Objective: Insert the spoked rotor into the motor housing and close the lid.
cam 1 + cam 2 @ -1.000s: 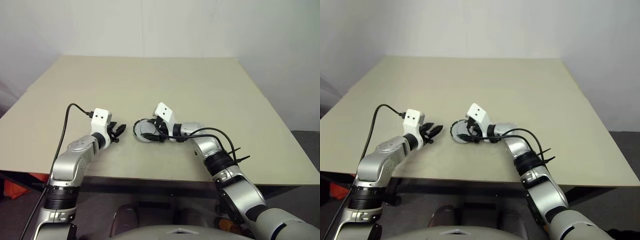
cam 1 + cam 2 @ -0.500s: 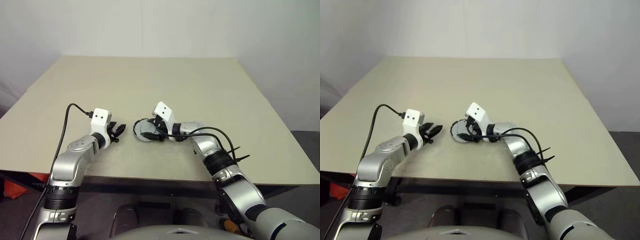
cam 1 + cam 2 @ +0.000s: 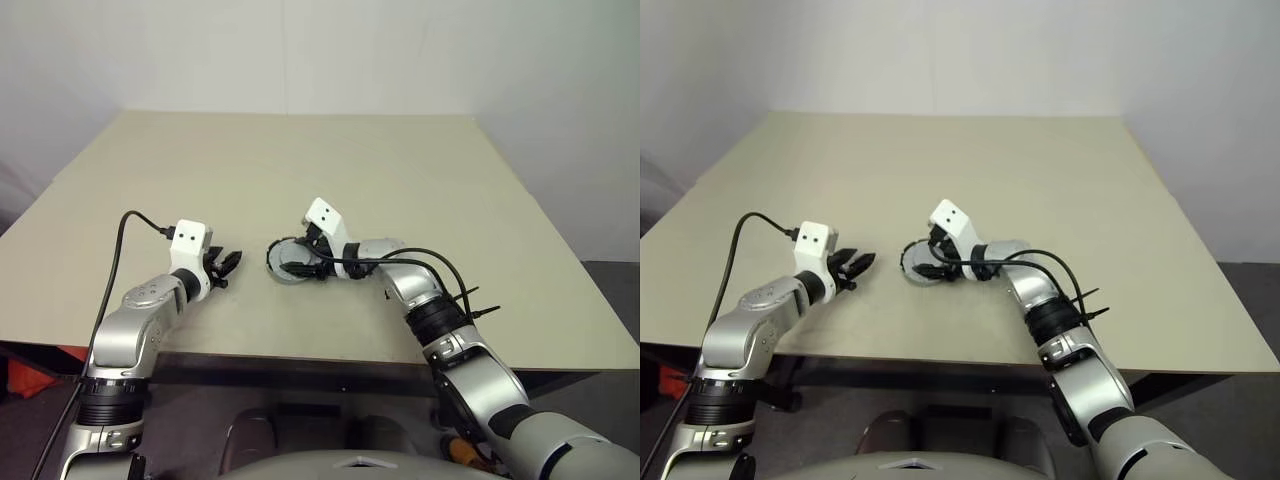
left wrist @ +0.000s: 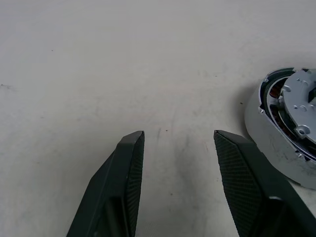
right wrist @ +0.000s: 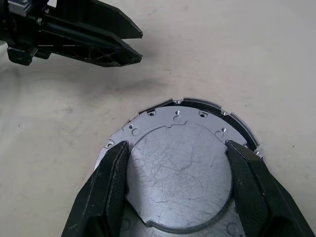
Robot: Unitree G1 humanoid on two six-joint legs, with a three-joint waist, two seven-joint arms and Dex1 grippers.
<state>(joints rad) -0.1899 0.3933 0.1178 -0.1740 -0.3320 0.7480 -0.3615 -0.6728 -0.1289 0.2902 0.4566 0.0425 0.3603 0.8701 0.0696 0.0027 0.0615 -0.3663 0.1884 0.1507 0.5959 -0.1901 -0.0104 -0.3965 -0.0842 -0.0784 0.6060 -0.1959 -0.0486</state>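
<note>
On the beige counter (image 3: 420,190), a little toward the near edge and about mid-width, sits the motor housing (image 3: 291,262), a round flat assembly with a silvery side wall. From the left wrist view, copper-coloured windings show inside its dark rim beneath a silvery plate with small holes and screws. From the right wrist view, the lid (image 5: 180,173), a scratched silvery disc ringed with small holes, lies flat across the top of the housing, and the rim shows as a thin dark arc along its far edge. Whether the lid is fully seated cannot be told. The right pincer (image 5: 177,153) comes in from about 4 o'clock of the housing, and its two black fingers (image 5: 111,182) are spread wide, one on each side of the lid's round centre plate and over its flat face; whether the pads press on it cannot be told. The left pincer (image 3: 226,266) hangs low over bare counter at about 9 o'clock of the housing, near but apart from it, its fingers spread with nothing between them
</note>
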